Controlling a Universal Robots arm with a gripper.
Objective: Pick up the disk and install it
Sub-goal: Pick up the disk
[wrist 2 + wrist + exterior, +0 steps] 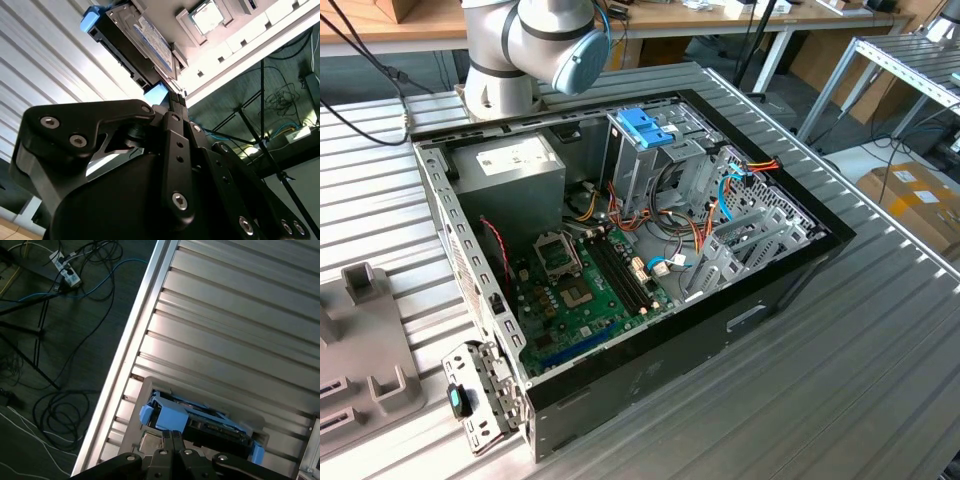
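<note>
In the exterior view an opened computer case lies on the ribbed metal bench, and the grey arm rises just behind the case. Inside the case stands a tall metal drive cage with a blue latch on top, and the green board lies beside it. A grey moulded tray sits on the bench near the case's front corner.

In the second wrist view the black claw has its two fingers drawn together with no gap to speak of. The disk lies directly ahead of the claw's tips, and its label face and light-blue carrier rail are in view. The nearer blue end of the rail is well below the claw. The tips neither pinch it nor meet it. A square chip sits in a holder to the right of the disk.

In the first wrist view the claw again has its fingers together. The disk lies flat in a grey holder on the bench, well below the claw's tips, with a blue block of its rail closest to them. Cables trail over the floor off the bench's edge.
</note>
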